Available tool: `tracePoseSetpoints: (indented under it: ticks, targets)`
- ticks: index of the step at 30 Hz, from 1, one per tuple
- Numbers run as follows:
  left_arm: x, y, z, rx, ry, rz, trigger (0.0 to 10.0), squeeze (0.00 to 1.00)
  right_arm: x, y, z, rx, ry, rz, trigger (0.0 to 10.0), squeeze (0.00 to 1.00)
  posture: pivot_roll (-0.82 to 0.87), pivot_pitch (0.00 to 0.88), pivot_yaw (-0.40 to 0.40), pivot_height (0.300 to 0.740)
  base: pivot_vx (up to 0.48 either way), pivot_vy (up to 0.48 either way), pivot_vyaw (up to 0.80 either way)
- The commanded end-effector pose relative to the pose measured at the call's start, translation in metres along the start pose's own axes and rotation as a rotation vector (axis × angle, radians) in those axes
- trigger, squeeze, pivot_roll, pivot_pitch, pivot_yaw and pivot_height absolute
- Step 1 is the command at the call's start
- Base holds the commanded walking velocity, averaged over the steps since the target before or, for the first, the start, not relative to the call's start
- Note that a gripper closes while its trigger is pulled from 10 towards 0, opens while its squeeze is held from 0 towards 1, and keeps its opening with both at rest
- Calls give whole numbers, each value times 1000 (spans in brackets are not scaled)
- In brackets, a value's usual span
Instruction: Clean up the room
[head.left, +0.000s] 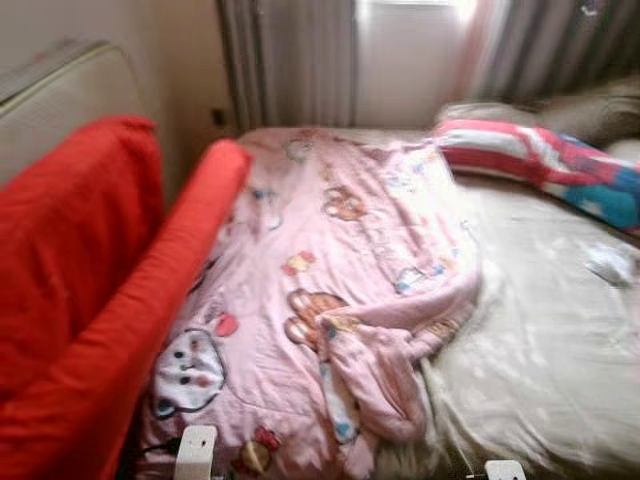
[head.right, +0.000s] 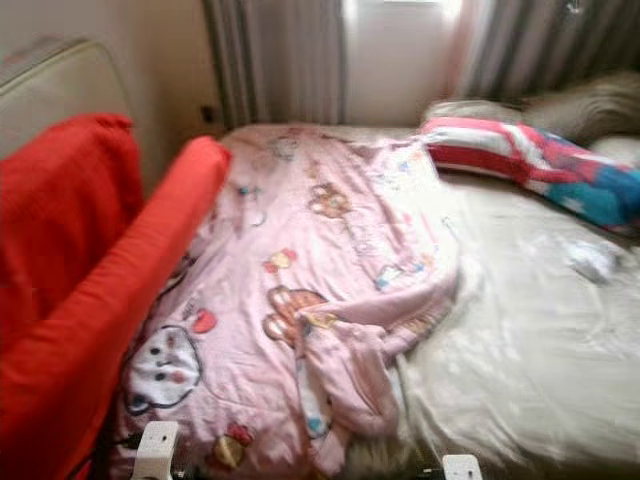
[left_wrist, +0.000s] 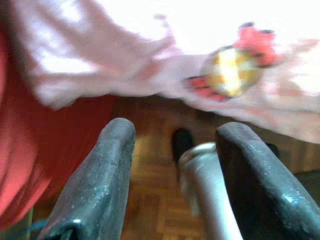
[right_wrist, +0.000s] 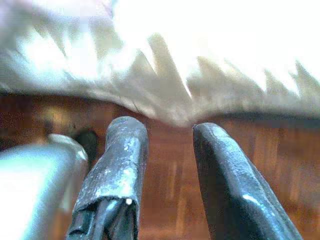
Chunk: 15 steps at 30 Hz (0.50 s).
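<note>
So, quick rundown of the bed scene:

Bed: cream sheet (head.left: 540, 330) covers the mattress, bare and rumpled on the robot's right half.

Pink blanket (head.left: 330, 290): cartoon-print, spread over the left half of the bed, running from near the curtains down to the foot end. Its right edge is bunched into a folded lump near the middle of the foot end, and the lower edge hangs off the bed over the floor.

Striped pillow (head.left: 545, 165): red, white and blue, lying at the far right of the bed near the head end, apart from the blanket.

Red cover (head.left: 90, 300): draped over something along the bed's left side, its rolled edge touching the blanket.

Small white thing (head.left: 610, 265): on the sheet at the right, too blurry to tell what it is.

Curtains (head.left: 290, 60): grey, hanging behind the bed.

Left gripper (left_wrist: 175, 185): low at the foot of the bed, in front of the hanging blanket edge, above wood parquet floor (left_wrist: 155, 200); fingers apart, holding nothing.

Right gripper (right_wrist: 170, 185): low too, just in front of the draped sheet edge; fingers apart, nothing between them.
</note>
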<state>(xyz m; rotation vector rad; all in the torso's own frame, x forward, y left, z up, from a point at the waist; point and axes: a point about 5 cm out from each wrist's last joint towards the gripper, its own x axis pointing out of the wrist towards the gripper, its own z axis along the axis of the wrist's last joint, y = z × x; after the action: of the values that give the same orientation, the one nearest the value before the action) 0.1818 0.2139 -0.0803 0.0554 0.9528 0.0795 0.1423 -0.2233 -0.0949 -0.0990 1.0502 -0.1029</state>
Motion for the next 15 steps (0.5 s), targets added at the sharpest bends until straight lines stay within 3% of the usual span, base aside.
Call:
tracePoseSetpoints:
  ticks: [1,13,15]
  targets:
    - [0,1,-3,-1,15,6,10000,0,0,6,0,26,-17,14,10000,0,-101,0,-29,740,0,0,0]
    - [0,3,4,36,-4,-1,10000,0,-1,11,22,12,-197,47,10000,0,-137,0,5,740,0,0,0]
    - [1,5,11,42,-20,1,10000,0,-1,26,106,-32,-452,75,10000,0,-126,0,21,740,0,0,0]
